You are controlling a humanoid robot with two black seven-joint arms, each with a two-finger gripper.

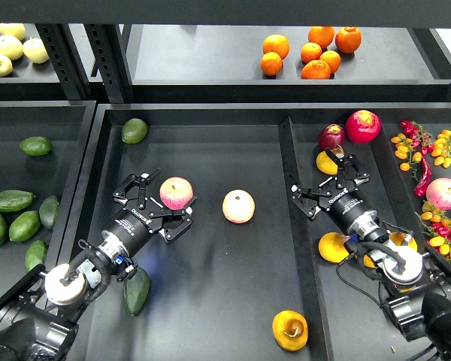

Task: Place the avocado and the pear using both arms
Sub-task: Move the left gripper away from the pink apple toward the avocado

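Observation:
The pear [289,330], yellow-orange with a curled brown stem, lies at the front of the middle tray [233,301], apart from both grippers. The dark green avocado [137,293] lies at the tray's front left, partly under my left arm. My left gripper [167,201] is open, and a pink-and-yellow apple [177,192] sits at its fingertips. My right gripper [323,180] is open over the right tray, just below a yellow fruit [328,162] and holding nothing.
A second apple [238,206] lies mid-tray and a paler green fruit [134,130] at its back left. The left bin [60,150] holds several avocados. The right tray holds red apples [363,125] and yellow fruit [333,247], with small peppers [425,154] in the bin beyond it. Oranges [316,53] sit on the back shelf.

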